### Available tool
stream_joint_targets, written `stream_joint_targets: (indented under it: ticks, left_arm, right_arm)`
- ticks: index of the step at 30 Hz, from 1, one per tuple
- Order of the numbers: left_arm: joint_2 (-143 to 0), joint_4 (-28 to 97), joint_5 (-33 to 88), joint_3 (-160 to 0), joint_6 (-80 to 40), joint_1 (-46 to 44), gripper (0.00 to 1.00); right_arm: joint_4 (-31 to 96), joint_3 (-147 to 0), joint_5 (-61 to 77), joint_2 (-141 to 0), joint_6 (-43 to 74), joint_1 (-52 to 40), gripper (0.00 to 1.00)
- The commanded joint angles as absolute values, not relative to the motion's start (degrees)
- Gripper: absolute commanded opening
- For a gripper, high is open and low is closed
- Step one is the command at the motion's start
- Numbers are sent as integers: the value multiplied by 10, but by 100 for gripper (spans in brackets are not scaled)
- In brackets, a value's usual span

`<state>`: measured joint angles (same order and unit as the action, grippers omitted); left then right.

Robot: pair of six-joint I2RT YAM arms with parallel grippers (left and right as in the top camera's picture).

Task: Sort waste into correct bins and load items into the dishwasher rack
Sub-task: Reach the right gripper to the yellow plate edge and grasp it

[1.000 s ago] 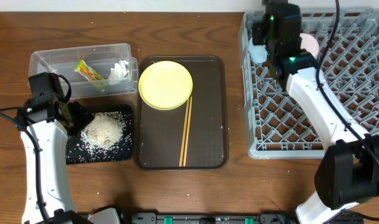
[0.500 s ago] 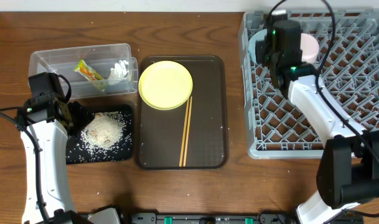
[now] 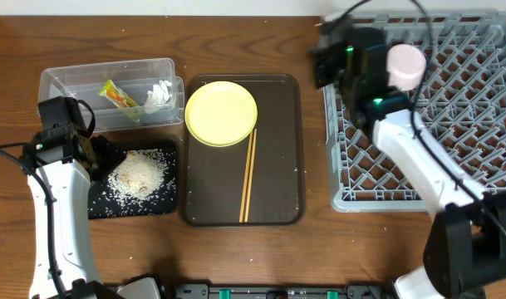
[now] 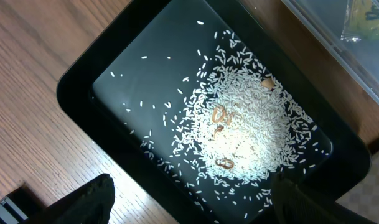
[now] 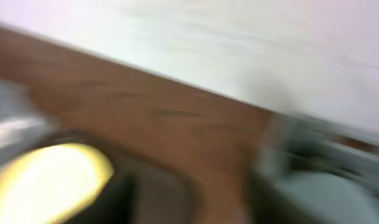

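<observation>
Desk (image 3: 236, 257): brown wood grain under all you see.
Dishwasher rack (image 3: 477, 91): grey plastic peg lattice, far right; round white-pink bowl (image 3: 405, 65) at its back.
Black tray (image 4: 133, 112): glossy, shallow, heaped with rice grains (image 4: 245, 130).
Serving tray (image 3: 277, 166): dark brown, carrying the round yellow plate (image 3: 221, 113) and straight wooden chopsticks (image 3: 248, 176).
Left pincer (image 4: 201, 208): fingers spread wide, empty, above the black tray's edge.
Right pincer (image 3: 326, 65): arm stretched to the rack's back-left corner; your wrist view is blurred, but it is open; just how far cannot be told.

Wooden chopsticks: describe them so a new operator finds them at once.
Find the large dark brown serving tray in the middle of the table. On it, just below the round yellow plate in the overhead view, lies the pair of thin wooden chopsticks, side by side. Nothing else there is long and thin.
</observation>
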<state>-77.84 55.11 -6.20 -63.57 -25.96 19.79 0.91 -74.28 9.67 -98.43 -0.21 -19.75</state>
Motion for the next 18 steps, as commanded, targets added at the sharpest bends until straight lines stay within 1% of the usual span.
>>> stream_joint_targets:
  ticks: [1,5,7,12,14,16,18]
  left_arm:
    - [-775,552,-65,-640,-269,200,83]
    - [-775,552,-65,-640,-269,200,83]
    - [-775,552,-65,-640,-269,200,83]
    - [-775,552,-65,-640,-269,200,83]
    - [-775,552,-65,-640,-269,200,83]
    - [-775,552,-64,-640,-269,200,83]
    - [-775,552,-64,-640,-269,200,83]
  right_arm:
    - [46,-752,189,-981,25,-250,99]
    - [79,-752,163,-1005,40,-295,99]
    - [74,-752,163,-1023,79,-307,99]
    - [64,-752,84,-1079,201,-320,70]
    - [51,-752,69,-1102,208,-324,66]
    - [31,-752,57,-1130,210,-331,58]
    - [17,-752,43,-1151,226,-336,57]
